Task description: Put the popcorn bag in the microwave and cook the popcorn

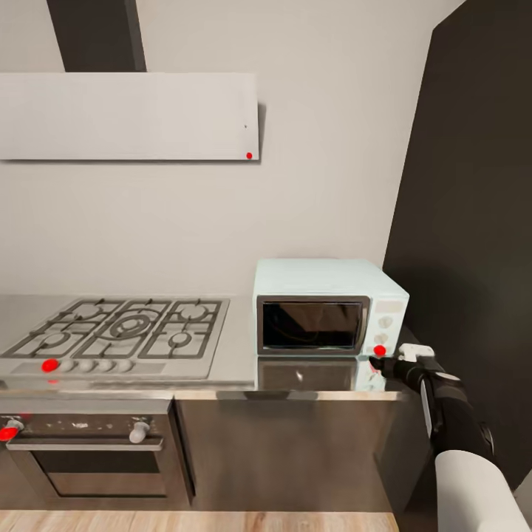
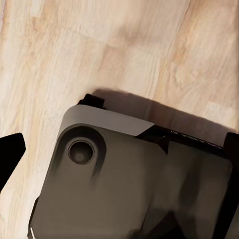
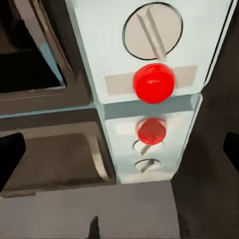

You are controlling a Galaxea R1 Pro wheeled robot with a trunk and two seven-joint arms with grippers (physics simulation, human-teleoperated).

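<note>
The pale mint-blue microwave stands on the steel countertop with its dark glass door shut. Its red button sits at the lower right of the front, below the white knobs. My right gripper is open, its tips just in front of and slightly below that button. In the right wrist view the red button is close ahead under a white knob, with the dark fingers spread at both edges. My left gripper hangs open over the floor. The popcorn bag and popcorn are hidden or out of view.
A gas hob lies left of the microwave, with a steel built-in oven below it and a white hood above. A tall dark cabinet stands right beside the microwave. The left wrist view looks down at the wood floor and my base.
</note>
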